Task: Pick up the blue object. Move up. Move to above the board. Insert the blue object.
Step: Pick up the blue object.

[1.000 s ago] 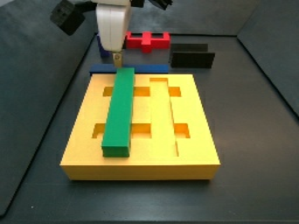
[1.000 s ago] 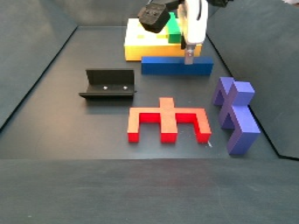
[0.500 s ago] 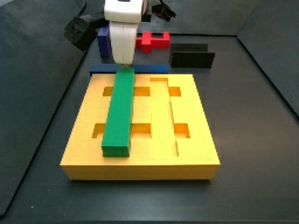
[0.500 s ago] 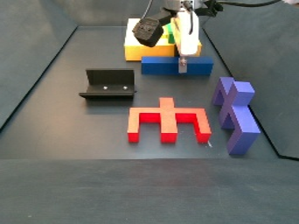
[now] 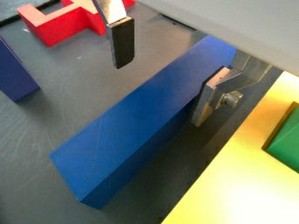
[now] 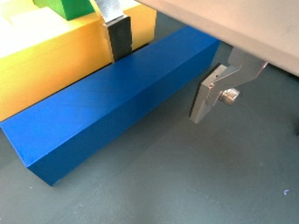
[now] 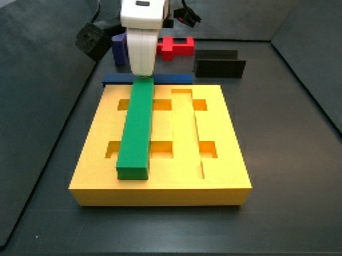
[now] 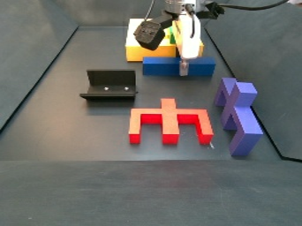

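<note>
Straddling the blue object (image 5: 140, 131), the gripper (image 5: 166, 68) is low over the floor with its jaws spread wide, one silver finger (image 6: 115, 32) on the bar's board side and one (image 6: 214, 92) on its open side. Neither pad clearly touches the bar in the wrist views; it lies flat on the dark floor, not lifted.

Blue object (image 8: 177, 65) runs crosswise under the gripper (image 8: 186, 62), lying just beside the edge of the board (image 7: 227, 130), with a gap between them.

Green bar (image 7: 136, 128) sits in a long groove of the board, beyond the gripper's inner finger.

On the open side, away from the board: red piece (image 8: 170, 122) near, purple block (image 8: 239, 115) off to one side, the fixture (image 8: 109, 86) to the other, all well apart from the gripper.
</note>
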Motion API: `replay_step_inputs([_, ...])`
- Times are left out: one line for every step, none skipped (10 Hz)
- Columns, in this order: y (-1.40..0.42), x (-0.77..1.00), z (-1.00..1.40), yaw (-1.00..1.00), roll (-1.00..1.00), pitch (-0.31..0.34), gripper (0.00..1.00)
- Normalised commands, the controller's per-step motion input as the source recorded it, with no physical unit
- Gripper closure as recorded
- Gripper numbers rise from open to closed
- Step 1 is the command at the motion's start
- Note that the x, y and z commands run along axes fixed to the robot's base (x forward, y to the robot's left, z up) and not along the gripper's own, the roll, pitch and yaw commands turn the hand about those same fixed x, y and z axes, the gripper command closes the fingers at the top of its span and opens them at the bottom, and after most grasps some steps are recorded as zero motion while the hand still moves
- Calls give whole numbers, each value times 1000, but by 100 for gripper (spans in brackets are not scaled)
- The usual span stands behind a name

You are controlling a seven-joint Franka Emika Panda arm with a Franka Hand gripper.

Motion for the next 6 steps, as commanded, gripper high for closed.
replay_step_inputs([0,0,-126,0,-21,-9,0])
replay_step_inputs([3,0,-203,0,-19,-10,0])
replay_step_inputs([3,0,-186,0,-21,0,0])
replay_step_inputs([11,0,-71,0,-30,0,0])
replay_step_inputs([9,0,26,0,0,0,0])
replay_step_inputs([0,-86,343,-120,0,7,0])
